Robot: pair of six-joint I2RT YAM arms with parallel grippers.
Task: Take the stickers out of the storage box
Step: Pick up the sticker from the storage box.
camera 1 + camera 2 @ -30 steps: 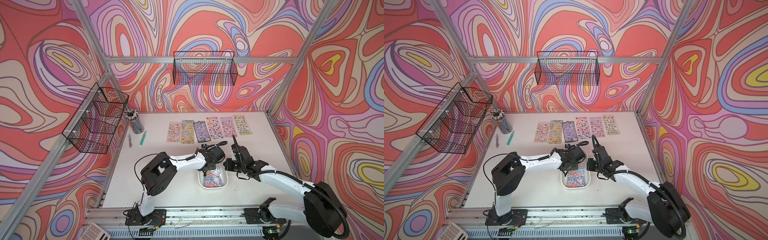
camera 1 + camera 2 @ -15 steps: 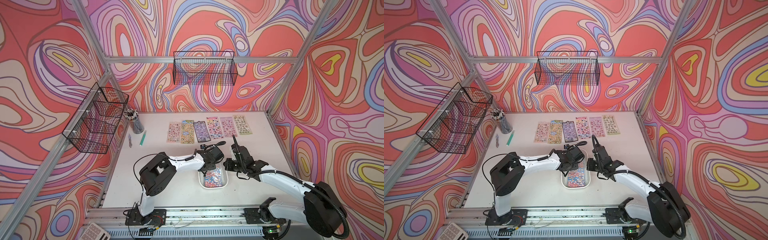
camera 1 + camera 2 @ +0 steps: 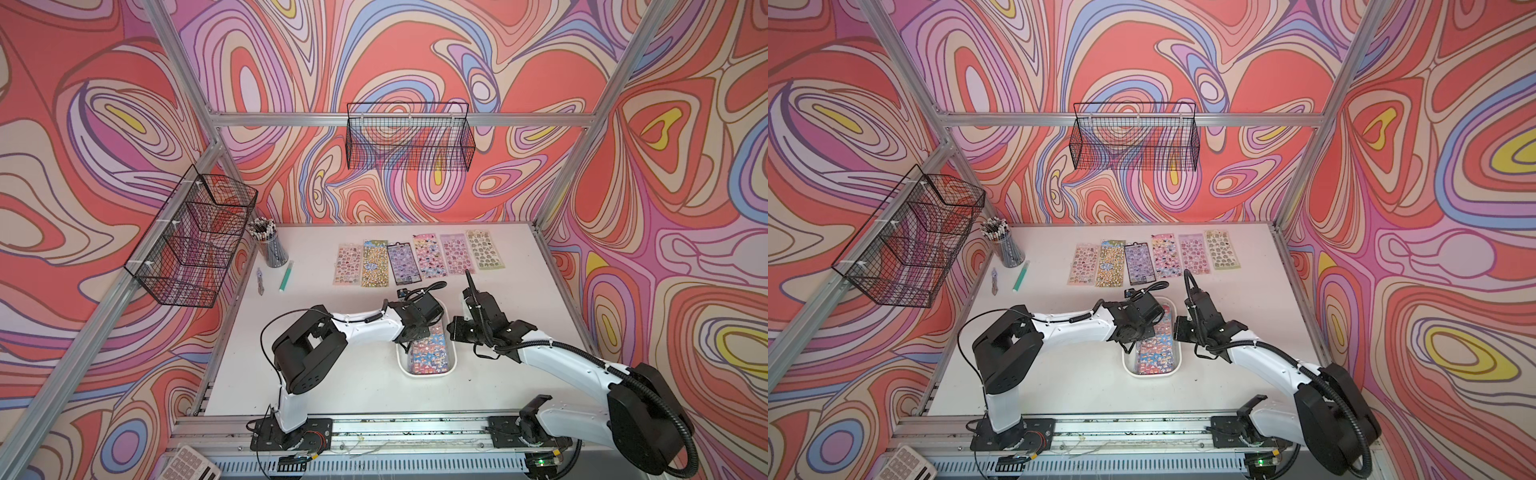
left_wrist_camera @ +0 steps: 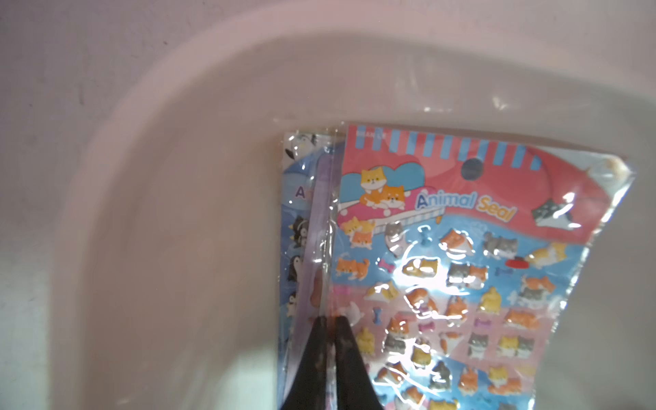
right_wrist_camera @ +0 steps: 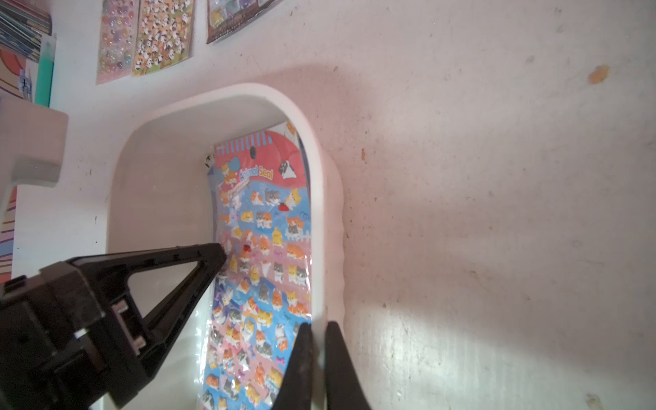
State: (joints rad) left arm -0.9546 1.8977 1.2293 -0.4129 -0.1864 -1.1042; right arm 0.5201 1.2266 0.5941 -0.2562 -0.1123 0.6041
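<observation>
Left gripper pinched tight on side edge of top sheet, inside box. More stickers lie under it. Right gripper squeezes box wall. Six sheets lie in row on table, past box, well apart.

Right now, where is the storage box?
In both top views the storage box sits front-centre on the table; the left end effector pinches the stickers inside it, the right end effector clamps its right-hand rim.
</observation>
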